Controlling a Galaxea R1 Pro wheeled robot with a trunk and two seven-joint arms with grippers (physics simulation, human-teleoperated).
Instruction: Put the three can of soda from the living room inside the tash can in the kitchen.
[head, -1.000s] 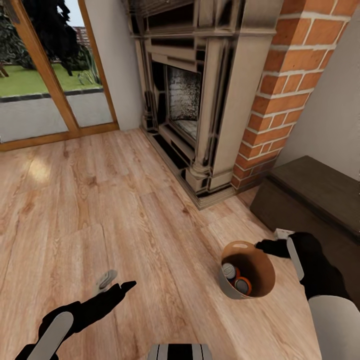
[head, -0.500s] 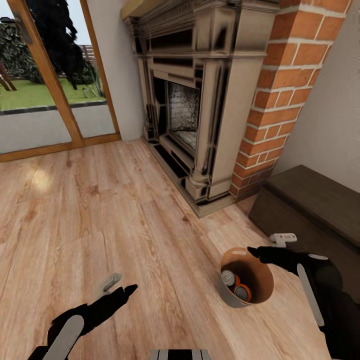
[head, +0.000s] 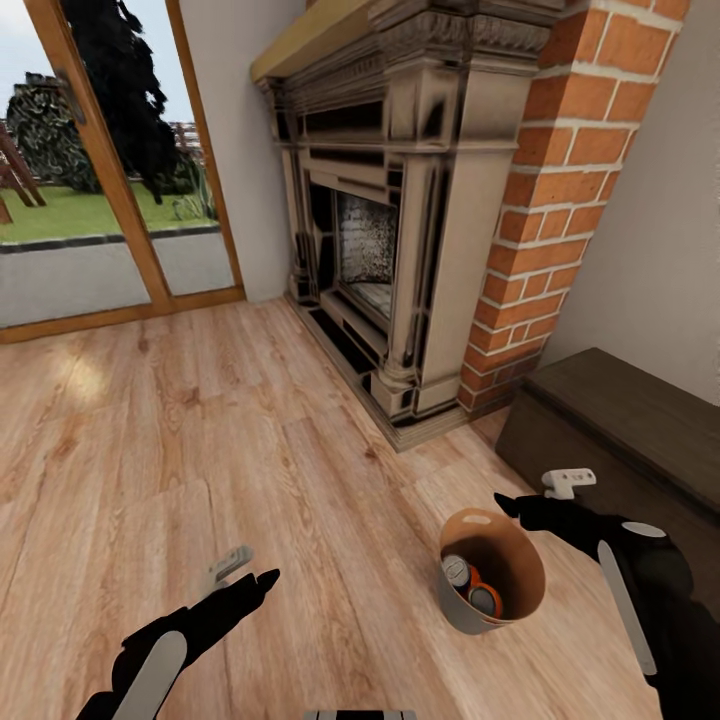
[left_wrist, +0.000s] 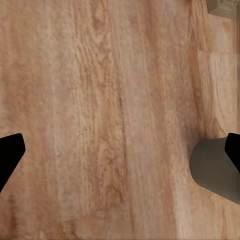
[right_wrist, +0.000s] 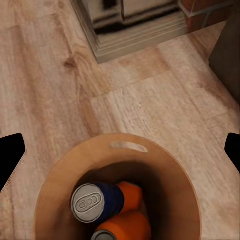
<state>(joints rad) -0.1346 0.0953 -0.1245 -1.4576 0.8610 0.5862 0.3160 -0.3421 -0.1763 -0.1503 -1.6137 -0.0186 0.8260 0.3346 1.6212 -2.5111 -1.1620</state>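
Cans (right_wrist: 112, 212), all three, were seen inside the trash can (head: 520, 545) at lower right, beside the fireplace (head: 400, 220); both grippers were spread, empty.

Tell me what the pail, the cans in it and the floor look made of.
Trash can: smooth matte copper-brown inside, grey outside; likely plastic or painted metal. Soda cans: probably metal, going by the silver top with a pull tab. Floor: wood planks, with visible grain and knots.
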